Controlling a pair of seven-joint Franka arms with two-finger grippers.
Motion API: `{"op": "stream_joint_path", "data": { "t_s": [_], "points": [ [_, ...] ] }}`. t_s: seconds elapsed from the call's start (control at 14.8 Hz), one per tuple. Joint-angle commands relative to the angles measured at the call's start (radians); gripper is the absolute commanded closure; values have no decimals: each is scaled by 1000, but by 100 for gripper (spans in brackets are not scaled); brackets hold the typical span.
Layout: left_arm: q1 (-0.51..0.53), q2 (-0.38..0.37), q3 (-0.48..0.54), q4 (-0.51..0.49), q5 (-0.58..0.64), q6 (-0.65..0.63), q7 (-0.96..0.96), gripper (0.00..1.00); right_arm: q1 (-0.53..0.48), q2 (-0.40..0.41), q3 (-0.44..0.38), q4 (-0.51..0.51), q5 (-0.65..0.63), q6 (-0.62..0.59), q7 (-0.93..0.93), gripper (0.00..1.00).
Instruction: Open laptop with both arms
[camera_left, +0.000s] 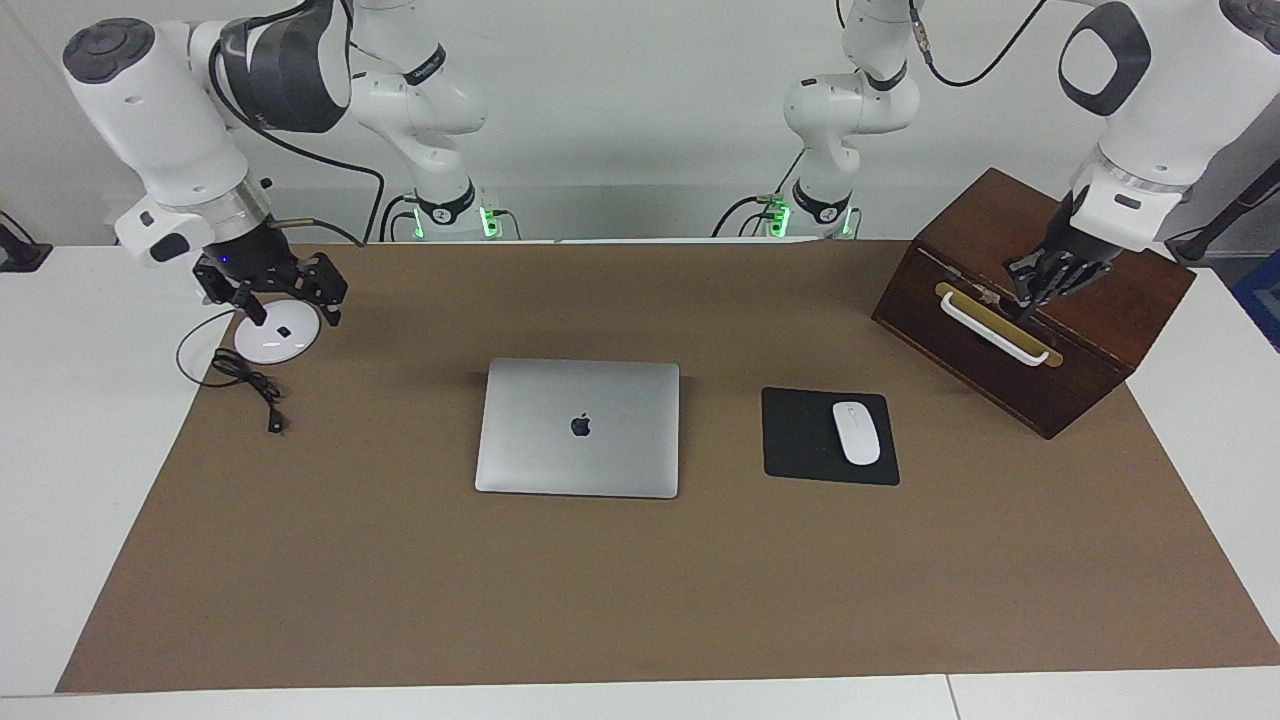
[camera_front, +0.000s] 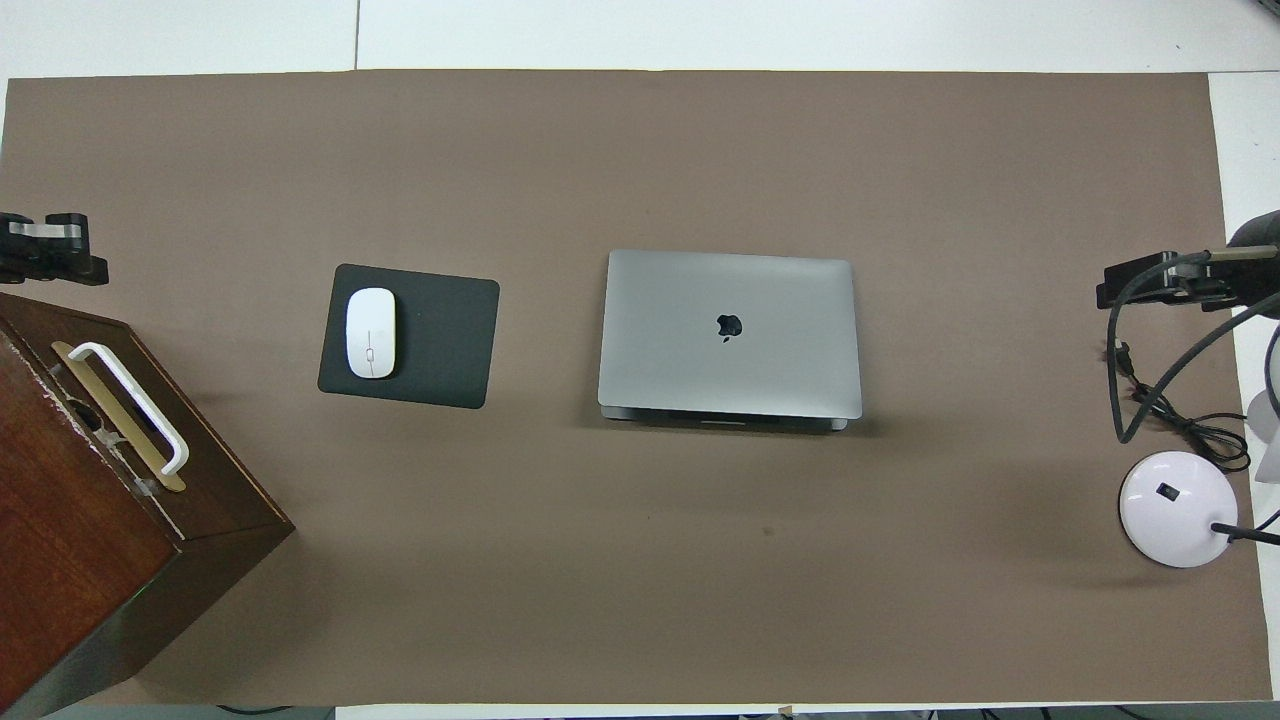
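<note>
The laptop lies closed at the middle of the table, well apart from both arms. The left end effector hangs closed and empty beside the wooden box; the right end effector hangs open to one side of the lamp base.

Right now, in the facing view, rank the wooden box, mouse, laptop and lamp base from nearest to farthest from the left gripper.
1. Wooden box: beside and below the left gripper, at the left arm's end.
2. Mouse: on the black pad beside the box.
3. Laptop: mid-table, lid closed.
4. Lamp base: at the right arm's end, off to one side of the right gripper.
</note>
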Motion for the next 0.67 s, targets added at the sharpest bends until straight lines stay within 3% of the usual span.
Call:
{"op": "stream_joint_path", "data": {
  "t_s": [0.0, 0.34, 0.61],
  "points": [
    [-8, 1, 3, -21, -12, 48, -14, 100, -8, -26, 3, -34, 3, 25, 2, 0],
    [-28, -40, -2, -122, -14, 137, -9, 100, -5, -26, 3, -34, 4, 27, 6, 0],
    [-86, -126, -2, -336, -75, 339, -18, 100, -6, -26, 3, -37, 4, 31, 3, 0]
  ]
}}
